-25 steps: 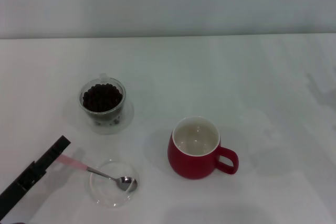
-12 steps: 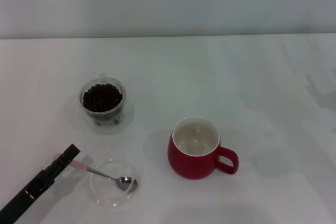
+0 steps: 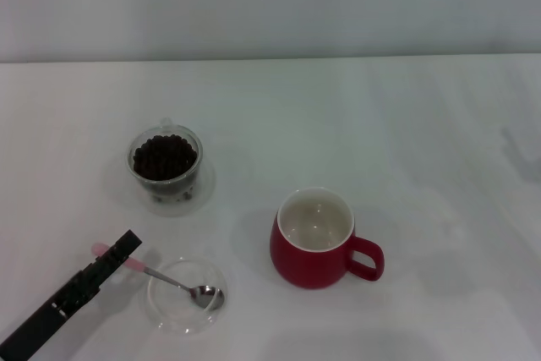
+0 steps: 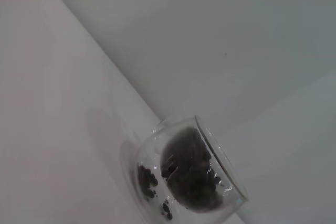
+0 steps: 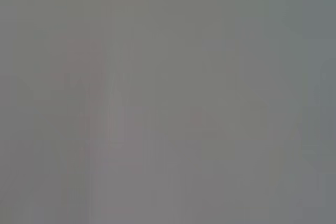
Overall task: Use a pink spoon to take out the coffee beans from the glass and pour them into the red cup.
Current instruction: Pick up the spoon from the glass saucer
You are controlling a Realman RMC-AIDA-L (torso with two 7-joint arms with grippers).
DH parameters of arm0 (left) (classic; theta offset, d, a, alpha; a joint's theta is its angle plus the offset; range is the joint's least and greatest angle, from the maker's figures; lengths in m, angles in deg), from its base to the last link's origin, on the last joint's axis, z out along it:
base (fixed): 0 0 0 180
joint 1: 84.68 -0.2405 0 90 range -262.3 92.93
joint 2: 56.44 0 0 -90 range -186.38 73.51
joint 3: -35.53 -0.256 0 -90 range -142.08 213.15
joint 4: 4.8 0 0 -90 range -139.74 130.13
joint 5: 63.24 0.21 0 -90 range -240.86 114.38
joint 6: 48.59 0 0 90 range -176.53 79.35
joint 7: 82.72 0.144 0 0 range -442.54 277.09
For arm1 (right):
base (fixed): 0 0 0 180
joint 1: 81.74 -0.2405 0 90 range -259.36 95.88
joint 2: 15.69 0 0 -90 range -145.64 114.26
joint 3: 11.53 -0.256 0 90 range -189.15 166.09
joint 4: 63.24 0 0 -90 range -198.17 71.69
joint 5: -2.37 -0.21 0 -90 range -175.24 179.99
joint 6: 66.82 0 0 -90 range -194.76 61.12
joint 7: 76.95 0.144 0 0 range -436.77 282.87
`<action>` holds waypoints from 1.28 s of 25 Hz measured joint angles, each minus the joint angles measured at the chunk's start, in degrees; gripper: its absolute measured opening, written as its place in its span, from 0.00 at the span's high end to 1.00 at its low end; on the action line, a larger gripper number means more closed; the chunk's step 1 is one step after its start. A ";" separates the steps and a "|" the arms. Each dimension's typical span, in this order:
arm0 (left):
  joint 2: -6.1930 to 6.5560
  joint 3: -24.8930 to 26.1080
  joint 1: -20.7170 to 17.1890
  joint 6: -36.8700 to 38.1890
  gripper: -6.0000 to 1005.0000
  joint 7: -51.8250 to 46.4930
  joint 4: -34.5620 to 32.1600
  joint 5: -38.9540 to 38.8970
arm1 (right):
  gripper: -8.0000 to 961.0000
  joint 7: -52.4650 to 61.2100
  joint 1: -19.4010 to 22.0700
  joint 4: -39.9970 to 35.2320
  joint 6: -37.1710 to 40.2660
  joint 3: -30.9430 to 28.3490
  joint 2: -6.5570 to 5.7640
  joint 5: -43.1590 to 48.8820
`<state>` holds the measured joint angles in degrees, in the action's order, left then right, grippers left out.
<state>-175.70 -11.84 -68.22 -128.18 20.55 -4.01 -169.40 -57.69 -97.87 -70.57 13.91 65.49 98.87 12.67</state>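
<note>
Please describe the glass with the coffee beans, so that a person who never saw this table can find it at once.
On the white table, look to the robot's left, farther from the robot than the red cup. There stands the glass, small, clear and rounded, full of dark coffee beans. The other clear piece, a shallow dish nearer the robot, is flat and holds only the pink spoon.

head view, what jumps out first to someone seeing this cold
The red cup stands out, empty, near the middle of the white table. Behind it to the left, the glass is full of dark coffee beans. At the front left, the left pincer overlaps the pink spoon, whose bowl rests in a shallow glass dish.
</note>
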 joint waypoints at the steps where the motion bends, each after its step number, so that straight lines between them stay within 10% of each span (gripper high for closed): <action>1: 0.00 0.00 0.01 -0.01 0.12 0.00 0.00 0.01 | 0.15 0.00 0.18 -0.10 0.04 -0.03 0.07 0.00; 22: 0.00 0.34 0.50 0.62 0.13 -0.55 -0.07 -0.24 | 0.15 0.12 0.49 0.15 0.56 0.06 0.14 -0.01; 32: 0.17 -0.03 1.46 2.78 0.49 -2.77 -0.08 -0.09 | 0.16 -0.01 0.49 0.14 1.13 0.15 0.28 0.05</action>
<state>-175.53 -11.87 -66.76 -125.40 17.78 -4.09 -169.49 -57.70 -97.38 -70.43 15.04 65.64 99.16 12.72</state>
